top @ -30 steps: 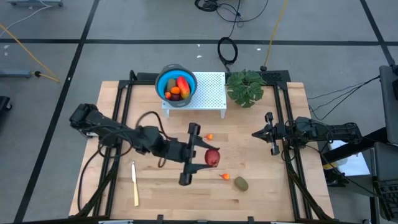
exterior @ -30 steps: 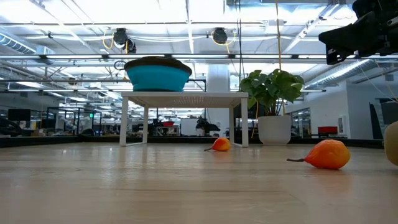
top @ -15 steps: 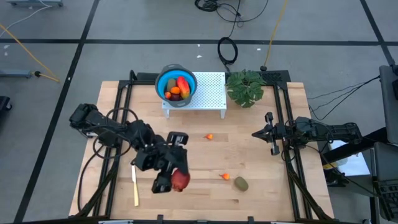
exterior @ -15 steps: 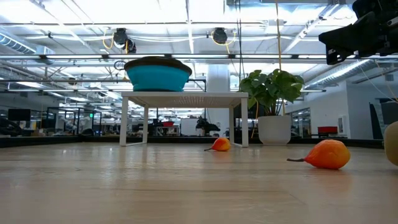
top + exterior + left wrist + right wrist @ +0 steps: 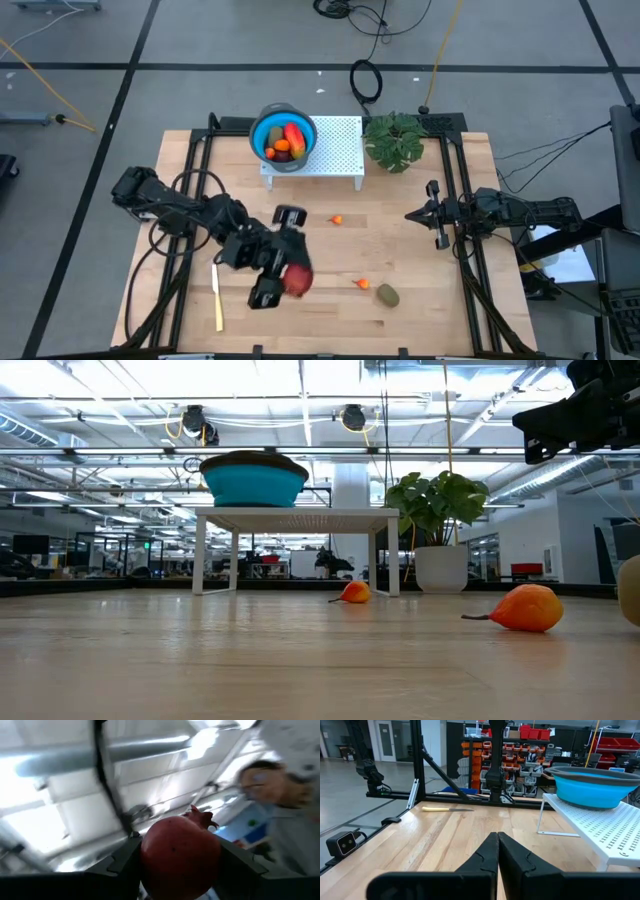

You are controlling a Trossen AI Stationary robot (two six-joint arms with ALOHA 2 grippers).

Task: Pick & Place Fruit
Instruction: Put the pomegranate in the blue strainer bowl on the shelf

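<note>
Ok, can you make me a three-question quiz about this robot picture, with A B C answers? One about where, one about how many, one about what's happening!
1. Where is the blue bowl?
A on the white stand
B on the floor
C beside the knife

2. How many tiny orange fruits lie on the table?
A five
B none
C two

3. What is the left gripper doing?
A holding the dark red fruit
B resting empty
C holding the plant

Answers: 1 A, the bowl sits on the stand. 2 C, two lie loose. 3 A, its fingers clamp the fruit.
</note>
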